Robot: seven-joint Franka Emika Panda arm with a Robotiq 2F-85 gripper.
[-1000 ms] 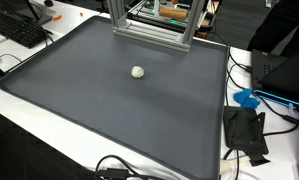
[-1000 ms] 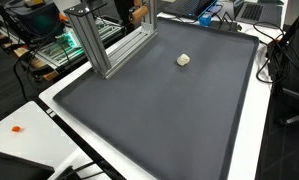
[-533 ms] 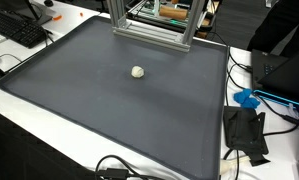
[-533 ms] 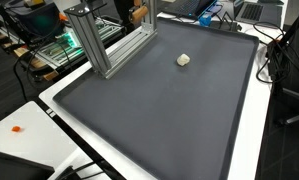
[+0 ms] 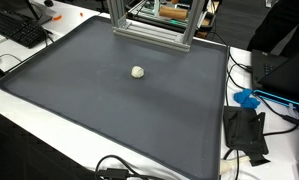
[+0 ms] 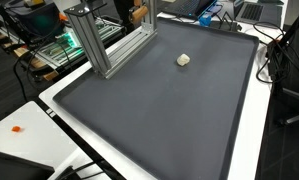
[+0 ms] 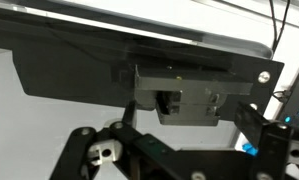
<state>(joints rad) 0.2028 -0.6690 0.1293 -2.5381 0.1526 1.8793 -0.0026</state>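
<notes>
No contact so far: the ball (image 5: 138,71) lies alone on the mat (image 5: 99,120), nearer the edge where the frame (image 5: 149,30) stands than the opposite edge. It is well off every corner and nothing touches it. By the look of things, any handling is yet to start. The arm shows in neither exterior view. Only the wrist view catches the gripper (image 7: 179,160), jaws spread wide and empty, held well back from the mat, facing down, with no ball in its sight.
</notes>
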